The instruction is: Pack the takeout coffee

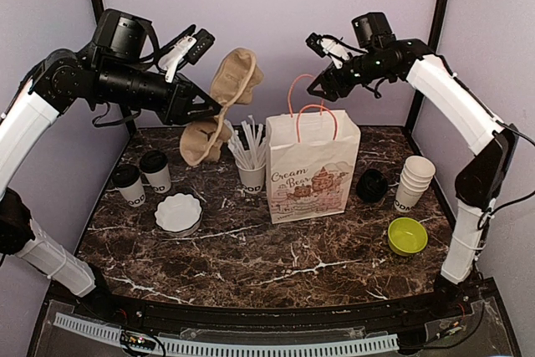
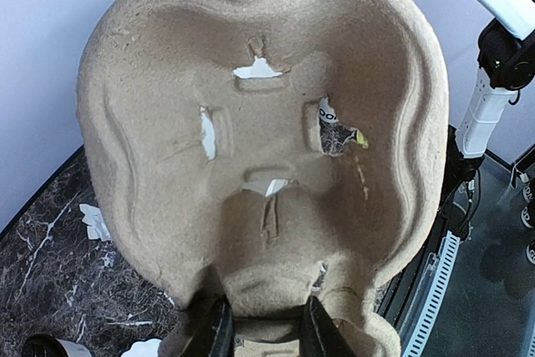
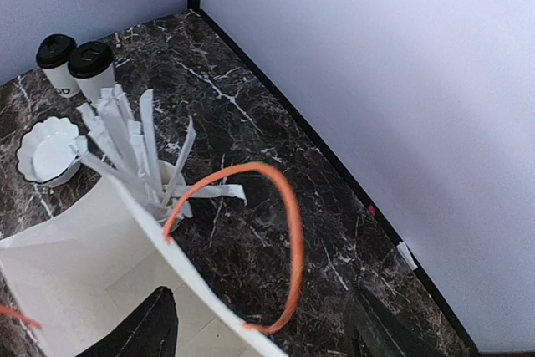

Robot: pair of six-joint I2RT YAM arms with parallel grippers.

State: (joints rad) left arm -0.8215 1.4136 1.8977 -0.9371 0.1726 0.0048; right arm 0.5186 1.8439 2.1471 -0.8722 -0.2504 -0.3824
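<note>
Top external view, far left: the left gripper (image 1: 209, 112) is up in the air, clamped on the middle of a tan moulded-pulp cup carrier (image 1: 235, 79). The carrier hangs tilted above the back-left of the dark marble table (image 1: 251, 265). Left wrist view confirms it: both fingers (image 2: 219, 332) pinch the carrier's narrow middle, and its hollow face fills the frame.

Down on the table near the left rear corner stand the two small white paper coffee cups with black plastic lids (image 1: 155, 175), upright and side by side. They are well apart from the bag. Just in front of them sits a white fluted dish (image 1: 178, 211).

Moving right, a white cup of wrapped straws (image 1: 251, 175) stands just beside the white paper bag with orange handles (image 1: 312, 177), which is upright with its mouth open.

Above the bag's handles hovers the right gripper (image 1: 318, 88). Right wrist view shows its jaws spread wide, gripping nothing, with one orange handle loop rising between them.

Further right come a small black round object (image 1: 372, 184), a stack of lidless white cups (image 1: 414, 181), and, nearer the front, a lime-green bowl (image 1: 407, 236).
</note>
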